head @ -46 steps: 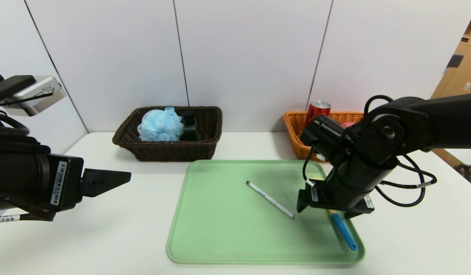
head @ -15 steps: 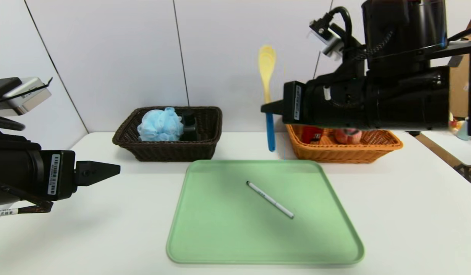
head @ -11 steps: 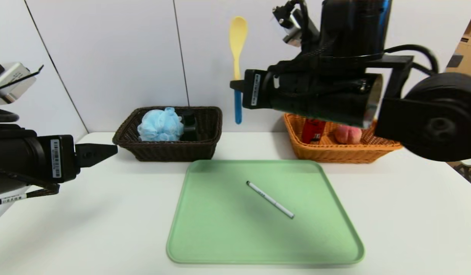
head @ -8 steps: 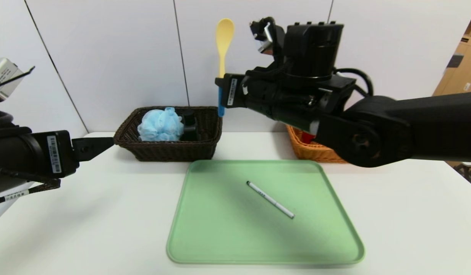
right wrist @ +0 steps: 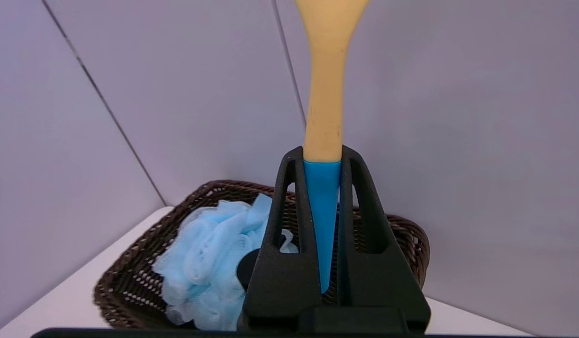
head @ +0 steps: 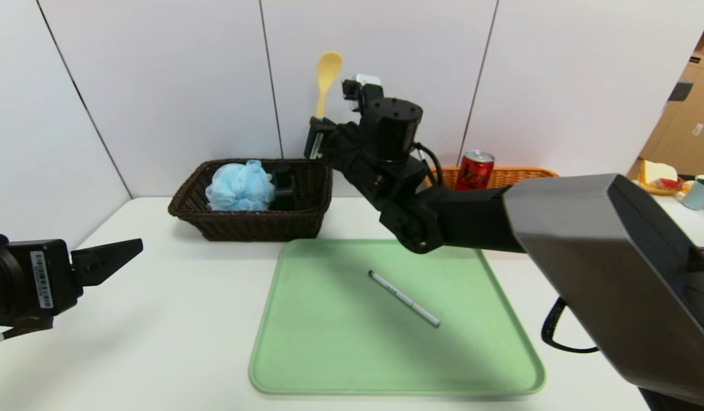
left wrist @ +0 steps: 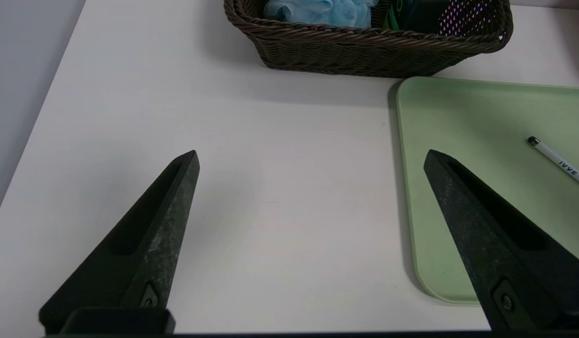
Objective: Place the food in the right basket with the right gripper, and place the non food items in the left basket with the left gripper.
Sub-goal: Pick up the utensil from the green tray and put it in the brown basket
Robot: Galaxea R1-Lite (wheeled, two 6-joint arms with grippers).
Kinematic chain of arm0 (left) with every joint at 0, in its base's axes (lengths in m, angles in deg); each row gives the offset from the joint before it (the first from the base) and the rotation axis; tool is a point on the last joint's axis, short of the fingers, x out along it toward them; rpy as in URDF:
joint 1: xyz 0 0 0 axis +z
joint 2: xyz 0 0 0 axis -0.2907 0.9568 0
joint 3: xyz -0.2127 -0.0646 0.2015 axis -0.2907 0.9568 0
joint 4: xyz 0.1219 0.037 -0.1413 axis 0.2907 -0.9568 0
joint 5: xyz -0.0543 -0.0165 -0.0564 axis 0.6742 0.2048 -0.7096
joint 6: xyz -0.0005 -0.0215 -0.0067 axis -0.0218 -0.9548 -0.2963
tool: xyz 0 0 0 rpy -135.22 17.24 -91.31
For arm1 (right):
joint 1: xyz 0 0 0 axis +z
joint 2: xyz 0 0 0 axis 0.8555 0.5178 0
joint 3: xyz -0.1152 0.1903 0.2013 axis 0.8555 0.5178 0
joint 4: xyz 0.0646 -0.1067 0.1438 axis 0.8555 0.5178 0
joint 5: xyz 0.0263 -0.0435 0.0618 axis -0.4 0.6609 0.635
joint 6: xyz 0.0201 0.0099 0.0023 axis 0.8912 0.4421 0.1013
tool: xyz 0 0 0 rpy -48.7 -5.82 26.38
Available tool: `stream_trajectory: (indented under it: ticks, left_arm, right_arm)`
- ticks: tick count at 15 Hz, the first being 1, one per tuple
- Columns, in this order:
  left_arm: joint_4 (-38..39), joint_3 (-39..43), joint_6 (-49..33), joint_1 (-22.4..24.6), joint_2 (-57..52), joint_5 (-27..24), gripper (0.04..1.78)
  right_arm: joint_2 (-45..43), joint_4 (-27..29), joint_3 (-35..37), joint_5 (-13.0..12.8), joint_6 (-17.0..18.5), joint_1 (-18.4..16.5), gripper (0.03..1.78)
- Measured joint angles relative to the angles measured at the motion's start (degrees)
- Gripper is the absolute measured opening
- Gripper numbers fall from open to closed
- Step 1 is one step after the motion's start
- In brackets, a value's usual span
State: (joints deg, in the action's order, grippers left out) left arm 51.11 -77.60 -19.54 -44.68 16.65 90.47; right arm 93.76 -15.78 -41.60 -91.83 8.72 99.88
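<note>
Our right hand (head: 316, 132) grips the yellow spoon (head: 325, 79) by its blue handle, fingers clamped tight on either side, and holds it upright above the near right corner of the dark brown wicker basket (head: 254, 224). From the right wrist camera we see the spoon's bowl (right wrist: 330, 28) pointing up against the grey wall panels, the blue handle (right wrist: 322, 206) wedged between the two black fingers (right wrist: 289, 220). Inside that basket lie the light blue bath pouf (head: 239, 186) and, just beside it, the small dark bottle (head: 282, 184). Behind our right arm stands the orange-tan wicker basket (head: 520, 173), with the red soda can (head: 474, 170) upright in it. On the white worktop (head: 175, 319) sits a green tray (head: 329, 365), and the white pen (head: 404, 298) lies diagonally near its middle. Our left hand (head: 109, 261) hovers low over the worktop at the left, well apart from the tray, its two fingers (left wrist: 172, 206) spread wide and holding nothing.
</note>
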Motion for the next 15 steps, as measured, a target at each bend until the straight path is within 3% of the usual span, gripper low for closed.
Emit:
stream_trajectory:
  ticks: [2, 9, 13, 15]
  left_arm:
    - [-0.1, 0.6, 0.0, 0.1, -0.9, 0.0, 1.69]
    - [-0.1, 2.2, 0.1, 0.0, -2.2, -0.1, 1.69]
    - [-0.2, 3.5, 0.1, 0.0, -3.3, -0.2, 1.69]
    - [-0.1, 3.4, 0.2, 0.0, -3.5, -0.2, 1.69]
  right_arm:
    - [3.5, -0.1, -1.8, -1.1, 0.1, 0.1, 0.15]
    - [8.2, 0.3, -2.3, -1.3, 0.3, 0.7, 0.15]
    - [8.1, 0.0, -2.2, -1.5, 0.2, 1.7, 0.78]
    - [7.3, 0.6, -2.1, -1.6, 0.2, 1.7, 0.98]
